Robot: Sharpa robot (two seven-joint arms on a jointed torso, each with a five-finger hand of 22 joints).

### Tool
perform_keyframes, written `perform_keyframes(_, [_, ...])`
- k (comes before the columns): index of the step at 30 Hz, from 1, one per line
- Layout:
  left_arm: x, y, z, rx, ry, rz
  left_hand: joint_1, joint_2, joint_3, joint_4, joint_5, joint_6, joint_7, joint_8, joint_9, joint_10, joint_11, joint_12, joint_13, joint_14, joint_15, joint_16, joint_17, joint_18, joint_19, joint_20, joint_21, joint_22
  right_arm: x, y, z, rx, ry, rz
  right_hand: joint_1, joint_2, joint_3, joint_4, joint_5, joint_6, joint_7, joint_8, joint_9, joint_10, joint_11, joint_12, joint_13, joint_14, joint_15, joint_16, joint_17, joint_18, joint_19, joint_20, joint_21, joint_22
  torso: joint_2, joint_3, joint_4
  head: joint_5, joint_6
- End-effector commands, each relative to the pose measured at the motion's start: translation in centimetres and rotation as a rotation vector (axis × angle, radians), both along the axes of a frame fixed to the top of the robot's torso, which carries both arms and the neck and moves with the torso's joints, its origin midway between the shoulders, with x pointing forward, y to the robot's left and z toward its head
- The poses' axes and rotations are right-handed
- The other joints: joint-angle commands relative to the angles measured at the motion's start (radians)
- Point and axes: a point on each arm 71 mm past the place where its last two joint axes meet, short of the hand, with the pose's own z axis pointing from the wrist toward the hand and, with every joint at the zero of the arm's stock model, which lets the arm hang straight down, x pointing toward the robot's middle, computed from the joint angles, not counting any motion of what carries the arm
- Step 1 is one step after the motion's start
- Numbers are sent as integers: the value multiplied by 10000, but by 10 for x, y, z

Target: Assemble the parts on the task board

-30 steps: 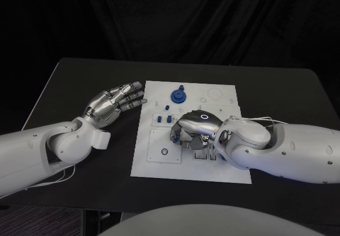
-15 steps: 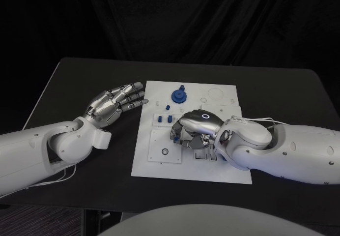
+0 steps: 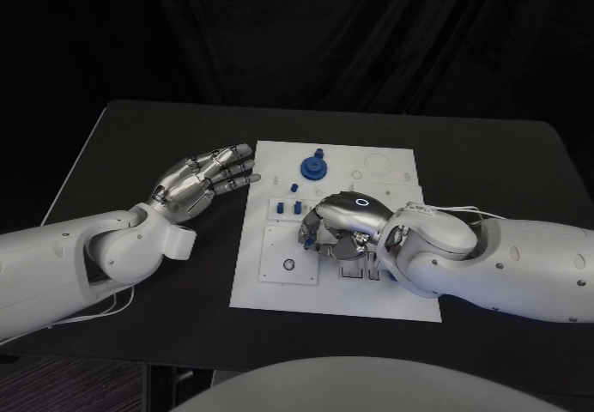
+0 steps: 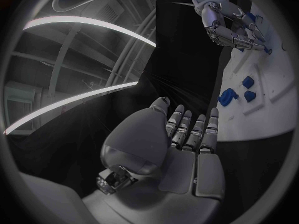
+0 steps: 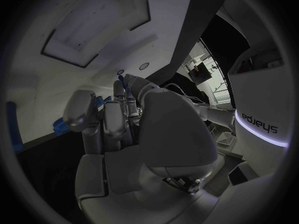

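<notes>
Silver right hand point(image 3: 336, 227) barely shifted over mid-board point(image 3: 279, 287), fingers curled down (grip hidden, can't tell); your left hand point(image 3: 198, 182) still open beside it; parts point(image 3: 287, 208) unplaced

Right robot hand point(image 3: 336, 225) above task board point(image 3: 372, 296), left robot hand point(image 3: 198, 182) beside

Dim scene, dark backdrop, fisheye-bent edges

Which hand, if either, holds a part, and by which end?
The left hand holds nothing. The right hand curls down above the task board; any held part cannot be told.
</notes>
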Motion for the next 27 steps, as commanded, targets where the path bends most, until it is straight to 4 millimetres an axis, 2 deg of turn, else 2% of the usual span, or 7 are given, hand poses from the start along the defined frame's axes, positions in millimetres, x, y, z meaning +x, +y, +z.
perform_keyframes(1, [0,-2,0,-160,10,-119,-90,28,78,-3,62,-28,86,54,8,17,49,19,7,-67,16,34,-4,-138,-10,-3,-24,-10,0,0,-2,-6,184,-84,139,57,109,-47,-5,-9,15,-26,310,81,-20,-82,-6,33,15,-67,-15,-135,52,-21,-23,1380,-6,-4,0,37,0])
perform_keyframes(6, [0,-2,-1,-152,21,-123,-103,32,93,5,63,-11,93,58,11,87,62,68,20,-56,13,49,-1,-139,-11,-3,-25,-16,1,-1,-6,-197,327,-119,208,54,206,-115,0,-39,44,-77,338,86,11,-175,-17,-9,35,-150,-115,-118,4,-15,-126,1352,-18,-11,-3,58,0])
perform_keyframes(27, [1,-1,-2,-101,71,-118,-122,31,113,14,59,-8,101,62,12,129,76,100,28,-47,10,66,2,-140,-12,-4,-27,-23,0,-3,-8,-273,419,-189,-6,48,154,9,-167,-64,68,-133,412,108,39,-332,-33,-35,72,-211,-173,-108,-44,19,-187,1331,-4,-1,-1,124,0])
